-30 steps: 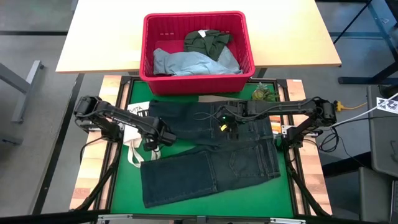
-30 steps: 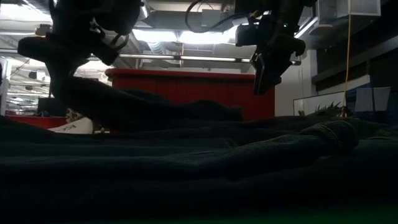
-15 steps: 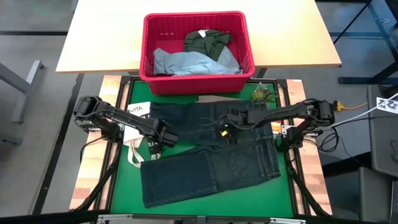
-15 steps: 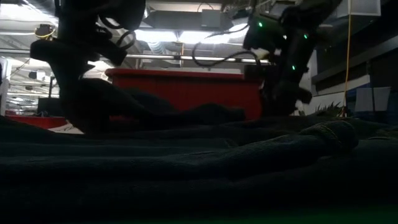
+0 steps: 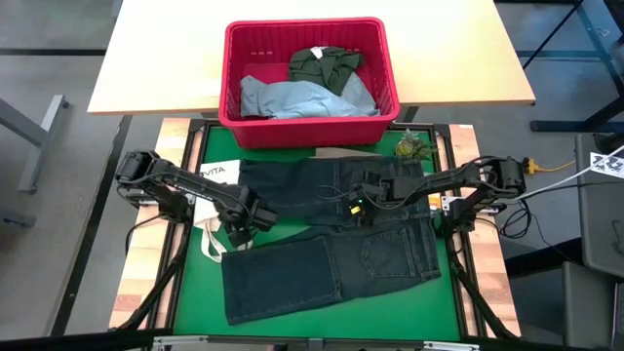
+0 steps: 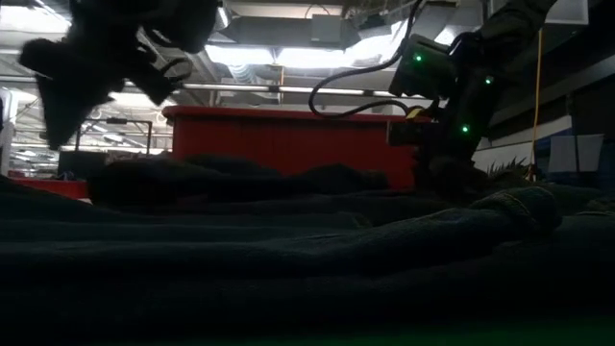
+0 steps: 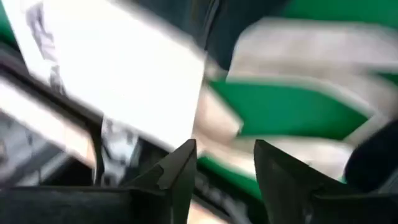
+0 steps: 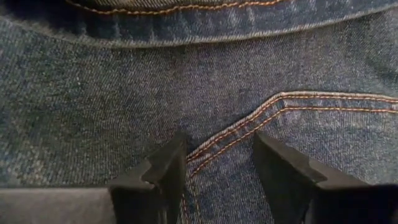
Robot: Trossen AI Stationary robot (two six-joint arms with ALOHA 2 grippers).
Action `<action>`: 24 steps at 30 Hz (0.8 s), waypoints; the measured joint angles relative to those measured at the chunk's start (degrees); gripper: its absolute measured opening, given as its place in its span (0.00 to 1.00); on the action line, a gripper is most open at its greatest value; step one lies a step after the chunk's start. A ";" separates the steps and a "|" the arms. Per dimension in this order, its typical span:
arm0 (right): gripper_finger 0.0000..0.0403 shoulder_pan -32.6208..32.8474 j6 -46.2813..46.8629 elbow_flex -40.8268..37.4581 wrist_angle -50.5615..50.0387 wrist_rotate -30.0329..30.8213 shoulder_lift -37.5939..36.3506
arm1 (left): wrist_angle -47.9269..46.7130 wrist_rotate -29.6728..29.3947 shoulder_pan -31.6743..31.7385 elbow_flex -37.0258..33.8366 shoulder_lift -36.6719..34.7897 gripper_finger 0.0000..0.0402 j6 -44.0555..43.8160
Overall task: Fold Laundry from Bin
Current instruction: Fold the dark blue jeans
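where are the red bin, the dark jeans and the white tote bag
red bin (image 5: 234, 107), high view, on its left wall.
dark jeans (image 5: 292, 278), high view, on the lower leg spread over the green mat.
white tote bag (image 5: 207, 207), high view, on its body beside the left arm.

The high camera looked straight down on the whole worktop (image 5: 195, 292), the bin (image 5: 310, 127) at 12 o'clock. The low camera sat at worktop height, facing level across the jeans (image 6: 307, 259) toward that bin (image 6: 288, 144). The right wrist camera looked close onto the jeans (image 8: 124, 106); the left wrist camera onto the tote (image 7: 118, 74) at 9 o'clock.
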 joint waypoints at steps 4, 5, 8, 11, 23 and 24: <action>0.46 0.00 -0.02 0.00 0.07 -0.09 0.00 | -1.90 -3.13 -0.50 -0.03 -0.17 0.41 -3.02; 0.46 0.00 -0.02 0.02 0.05 -0.23 0.00 | -1.72 -4.30 -0.60 -0.04 -0.47 0.41 -2.89; 0.46 -0.01 -0.04 0.87 -1.28 -0.44 0.00 | -1.47 -6.26 -0.09 -0.04 -2.18 0.40 -1.70; 0.46 -0.02 -0.19 2.71 -4.14 -0.68 0.02 | -0.79 -9.85 1.51 -0.04 -5.18 0.38 -1.63; 0.46 0.02 -0.31 12.90 -15.60 -0.71 0.04 | 10.60 -19.19 16.67 -0.04 -17.46 0.36 8.93; 0.46 0.07 -0.31 13.44 -15.64 -0.82 0.04 | 11.39 -19.87 18.37 -0.04 -17.35 0.36 10.03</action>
